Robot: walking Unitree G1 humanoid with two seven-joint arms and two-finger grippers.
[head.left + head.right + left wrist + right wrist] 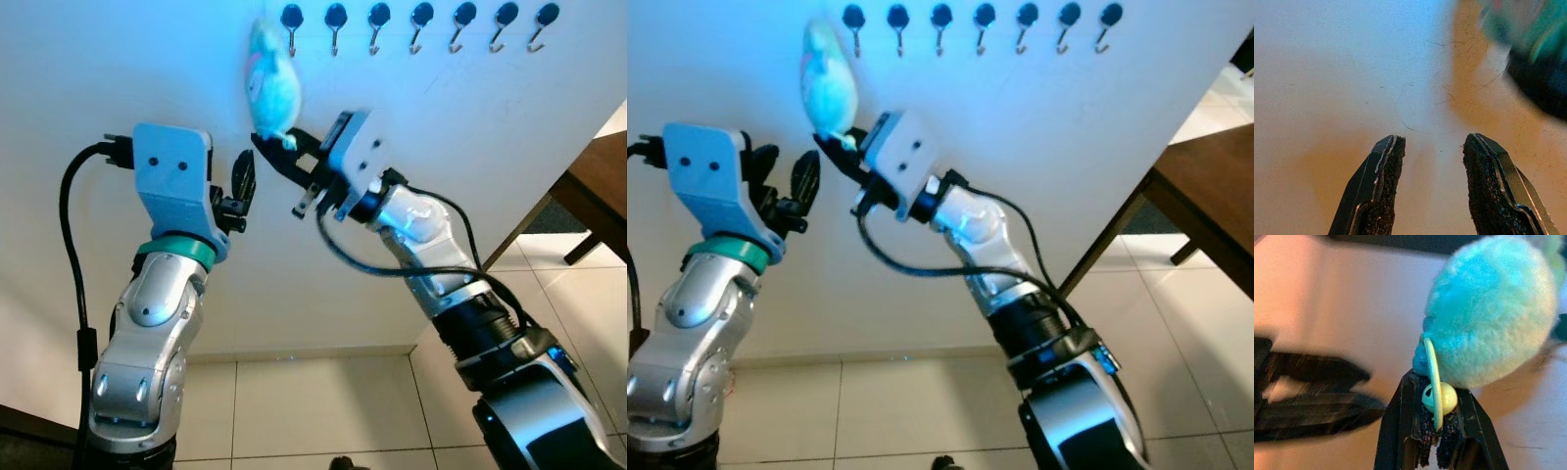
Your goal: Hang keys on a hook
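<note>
**Right gripper raised to wall, clamped on ring of fluffy keychain**

Right gripper (279, 149) lifted high before the wall (470, 176), fingers pinched together on the pale ring (1434, 382) of the keychain, small round bead (1442, 399) caught between the pads. Fluffy pompom (271, 83) standing up from the fingertips rather than hanging, long axis roughly vertical, tipped a little toward the robot's left, top end blurred. Seen from the right wrist as a turquoise ball (1493, 313) just past the fingertips, ring edge-on. No metal keys distinguishable.

Left gripper (243, 186) raised just beside it, on the left and slightly lower, fingers (1383, 191) parted with a clear gap and nothing between them, pointing at bare wall. Close to the right gripper's tips but apart from them.

Farther up, a row of seven hooks (422, 27) along the top of the wall, each a dark round knob with a small metal hook below, all bare. Leftmost hook (292, 24) just above and right of the pompom's top; whether touching cannot be told.

Open wall below the hooks and to the right of the arm. Wall's outer edge running diagonally down at right, a dark wooden table (598, 186) beyond it. Pale tiled floor (323, 401) beneath.
</note>
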